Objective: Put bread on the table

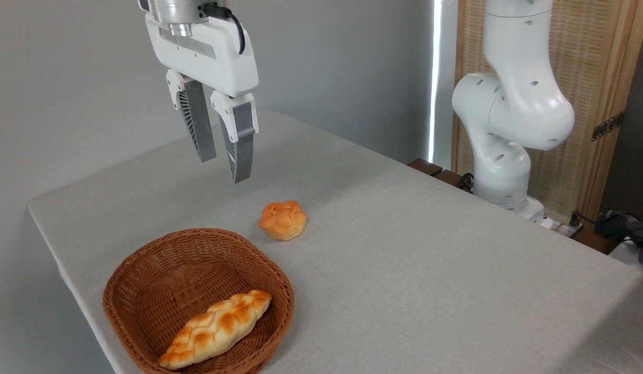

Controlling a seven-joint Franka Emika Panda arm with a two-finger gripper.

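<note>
Plain grey wall; woven wood-framed screen right; bright light strip between.

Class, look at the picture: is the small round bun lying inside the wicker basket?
No. The bun sits on the bare table just beyond the basket, which holds only the braided loaf.

The worktop wears a matt, light grey cloth with a fine woven grain, while the basket is rough brown wicker. The bread and the braided loaf show a smooth, faintly glossy orange-golden crust. The gripper pairs glossy white plastic with ribbed, matt grey fingers under a shiny metal collar.
</note>
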